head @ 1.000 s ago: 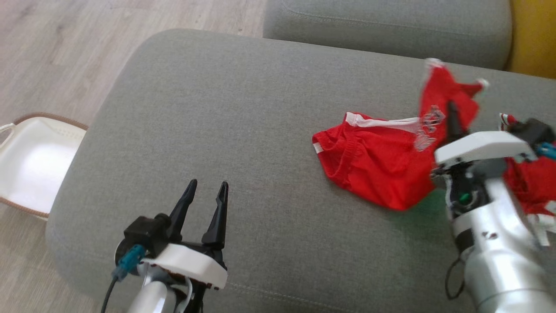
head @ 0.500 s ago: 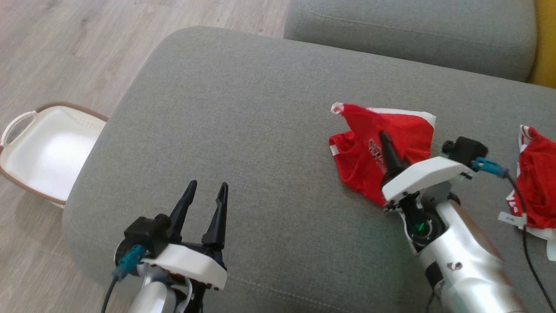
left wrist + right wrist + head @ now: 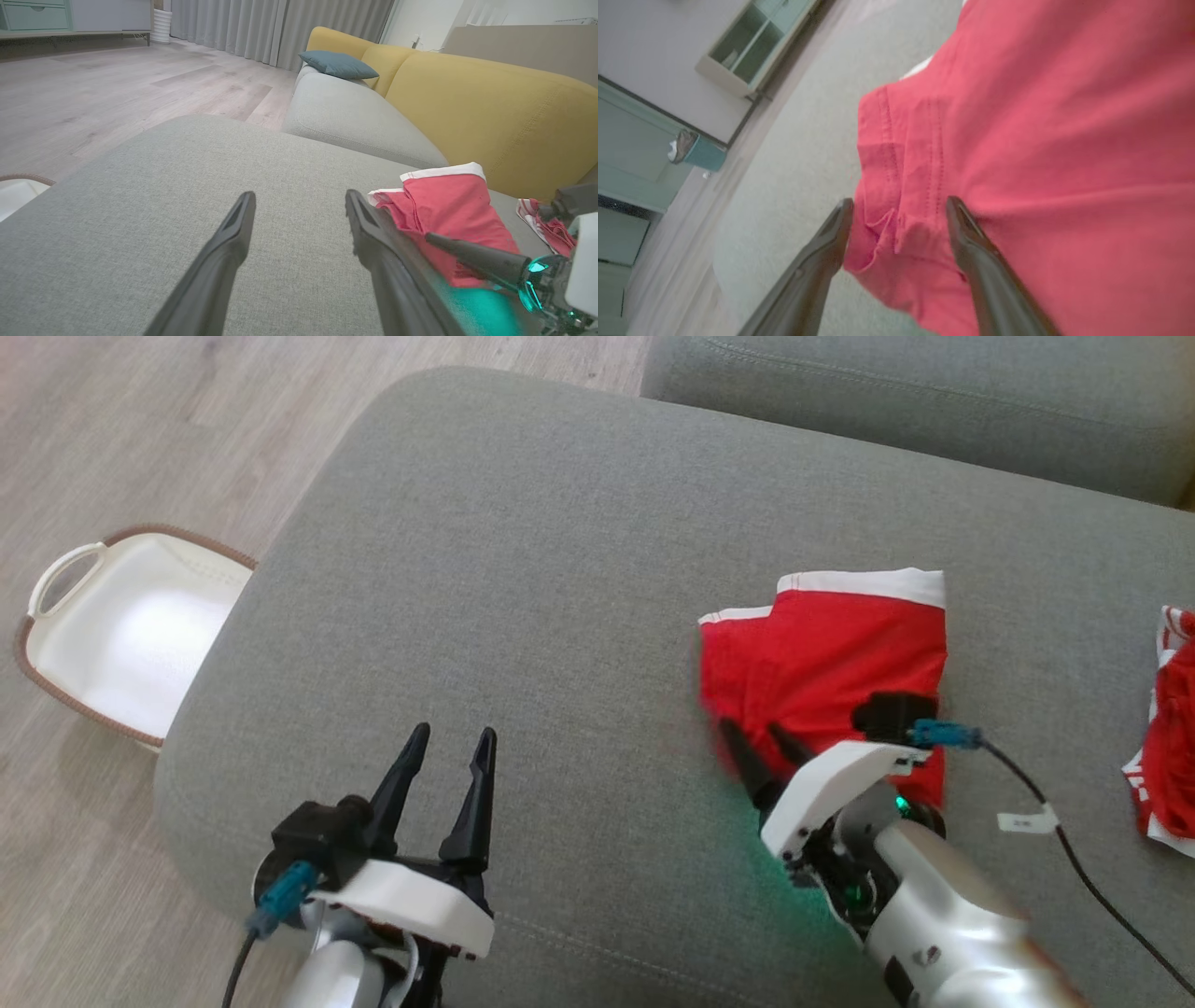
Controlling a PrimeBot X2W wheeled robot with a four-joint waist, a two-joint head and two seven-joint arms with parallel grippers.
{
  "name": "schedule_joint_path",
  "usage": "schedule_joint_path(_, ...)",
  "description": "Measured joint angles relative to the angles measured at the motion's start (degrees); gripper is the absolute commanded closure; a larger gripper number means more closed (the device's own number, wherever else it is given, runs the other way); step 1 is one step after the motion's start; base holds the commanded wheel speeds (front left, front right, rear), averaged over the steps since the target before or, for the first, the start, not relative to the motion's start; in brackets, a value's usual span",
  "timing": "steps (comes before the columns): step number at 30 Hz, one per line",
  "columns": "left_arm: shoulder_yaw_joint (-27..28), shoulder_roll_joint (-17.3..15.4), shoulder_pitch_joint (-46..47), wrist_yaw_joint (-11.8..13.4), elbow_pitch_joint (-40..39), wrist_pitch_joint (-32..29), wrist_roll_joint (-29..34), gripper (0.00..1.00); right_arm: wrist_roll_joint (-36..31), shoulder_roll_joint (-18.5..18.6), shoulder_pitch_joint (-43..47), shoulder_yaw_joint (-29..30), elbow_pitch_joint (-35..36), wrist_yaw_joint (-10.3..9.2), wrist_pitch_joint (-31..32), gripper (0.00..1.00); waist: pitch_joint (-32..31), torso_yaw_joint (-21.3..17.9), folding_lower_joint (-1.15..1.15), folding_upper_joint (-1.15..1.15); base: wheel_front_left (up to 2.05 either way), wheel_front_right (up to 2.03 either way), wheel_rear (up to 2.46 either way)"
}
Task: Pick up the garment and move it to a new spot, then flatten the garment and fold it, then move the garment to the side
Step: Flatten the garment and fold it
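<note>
A wide grey cushion (image 3: 523, 551) is taking up most of the head view. A second grey seat (image 3: 915, 411) is sitting just behind it, and pale wood floor (image 3: 140, 429) is running along the left. On that floor, just beside the cushion's left edge, a white basket (image 3: 121, 644) with a brown rim is standing. In the left wrist view a yellow backrest (image 3: 490, 107) is rising behind the seat and a blue pillow (image 3: 337, 64) is lying at its far end.

The garment (image 3: 822, 663) is lying on the right half of the cushion. It is red, with a white band (image 3: 864, 586) running along its far edge. It is looking mostly flat, with stitched hems showing at its near left corner in the right wrist view. Another red cloth (image 3: 1167, 756) is lying well apart from it at the right edge of the head view.

The right gripper (image 3: 747, 728) is hanging over the garment's near left corner, its fingers spread wide and pinching nothing. In its own wrist view a puckered fold of the hem is sitting between the two tips. One finger is lying along the cloth's edge and the other over the red fabric. Whether the tips are touching the cloth I cannot tell. The left gripper (image 3: 453, 733) is hovering over the cushion's near left part, well apart from the garment. Its fingers are likewise spread and holding nothing.
</note>
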State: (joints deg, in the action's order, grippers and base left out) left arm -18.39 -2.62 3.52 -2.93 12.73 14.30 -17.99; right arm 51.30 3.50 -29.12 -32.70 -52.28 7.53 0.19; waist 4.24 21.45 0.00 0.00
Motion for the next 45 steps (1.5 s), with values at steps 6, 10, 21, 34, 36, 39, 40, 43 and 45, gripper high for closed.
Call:
schedule_joint_path(6, -0.1, 0.0, 0.0, 0.4, 0.0, 0.0, -0.3, 0.0, 0.6, 0.0, -1.9, -3.1, -2.3, 0.0, 0.4, 0.0, -0.1, -0.4, 0.0, 0.0, 0.0, 0.0, 0.0)
schedule_joint_path(10, 0.2, 0.0, 0.0, 0.4, 0.0, 0.0, -0.3, 0.0, 0.5, 0.0, -2.7, -5.9, -1.6, 0.0, -0.8, 0.0, -0.5, -1.9, 0.0, 0.0, 0.0, 0.0, 0.0)
schedule_joint_path(21, 2.7, -0.1, 0.2, 0.4, -3.8, 0.0, -2.5, 0.0, -12.4, 0.8, -7.7, -2.2, -0.9, 0.0, -13.0, 0.0, -1.4, -9.0, 0.0, 0.0, 0.0, 0.0, 0.0)
schedule_joint_path(34, 4.6, 0.0, 2.3, 0.3, -7.9, 0.4, -2.6, 0.0, -43.4, 1.6, 12.1, 28.4, 25.5, 0.0, -14.6, 0.0, -0.9, -19.6, 0.0, 0.0, 0.0, 0.0, 0.0)
schedule_joint_path(36, 4.6, 0.0, 2.5, 0.1, -7.6, 0.4, -2.3, 0.0, -46.6, 0.6, 15.5, 30.5, 28.7, 0.0, -14.6, 0.0, -0.9, -20.6, 0.0, 0.0, 0.0, 0.0, 0.0)
schedule_joint_path(39, 4.7, 0.0, 2.5, -0.1, -6.8, 0.4, -2.1, 0.0, -47.5, 0.0, 18.2, 31.8, 31.7, 0.0, -14.6, 0.0, -0.8, -21.7, 0.0, 0.0, 0.0, 0.0, 0.0)
schedule_joint_path(40, 4.8, 0.0, 2.4, -0.1, -6.4, 0.4, -1.7, 0.0, -47.8, -0.1, 18.7, 31.9, 32.3, 0.0, -14.6, 0.0, -0.8, -22.0, 0.0, 0.0, 0.0, 0.0, 0.0)
schedule_joint_path(43, 4.9, 0.0, 2.4, -0.1, -5.3, 0.4, -1.4, 0.0, -47.0, -0.4, 19.7, 31.7, 33.6, 0.0, -14.6, 0.0, -0.7, -22.2, 0.0, 0.0, 0.0, 0.0, 0.0)
schedule_joint_path(45, 4.9, 0.0, 2.2, -0.1, -5.1, 0.4, -1.3, 0.0, -46.3, -0.5, 20.2, 31.6, 34.3, 0.0, -14.6, 0.0, -0.6, -22.1, 0.0, 0.0, 0.0, 0.0, 0.0)
